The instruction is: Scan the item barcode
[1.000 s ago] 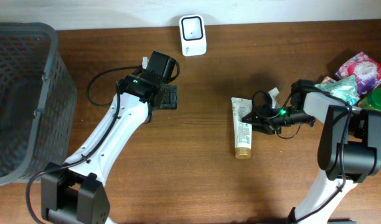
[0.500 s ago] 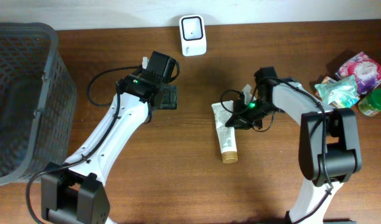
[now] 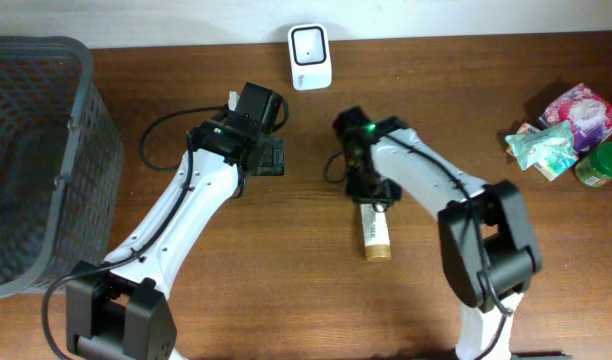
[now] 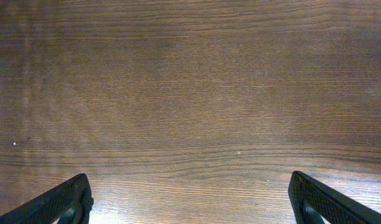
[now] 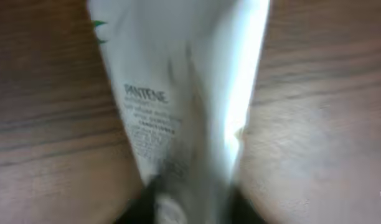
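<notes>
The table (image 3: 286,290) is bare brown wood nearest the arm bases. Just beyond, right of centre, the tube (image 3: 375,228) lies flat. Its cap (image 3: 377,250) points toward the near edge and its flat end points away.

The right gripper (image 3: 370,198) sits over that far end and hides it from overhead. In the right wrist view the white tube fills the frame, blurred, with "PANTENE" printed on it. Two dark fingers (image 5: 154,199) flank its lower part. They stand fairly narrow, but I cannot tell whether they pinch the tube or only lie beside it.

A little farther and to the left, the left gripper (image 3: 269,157) is over bare wood, well apart from the tube. Its jaws stand wide and hold nothing. In the left wrist view its fingertips (image 4: 69,199) sit in the bottom corners with only wood grain between them.

A dark grey mesh basket (image 3: 46,120) takes up the left edge of the table. At the right edge a green bottle (image 3: 606,162) stands just beside a heap of packets (image 3: 556,135), one teal and one pink.

Farthest off, the white scanner (image 3: 310,57) stands at the far edge by the wall. It is between the two grippers in line and well apart from the tube.
</notes>
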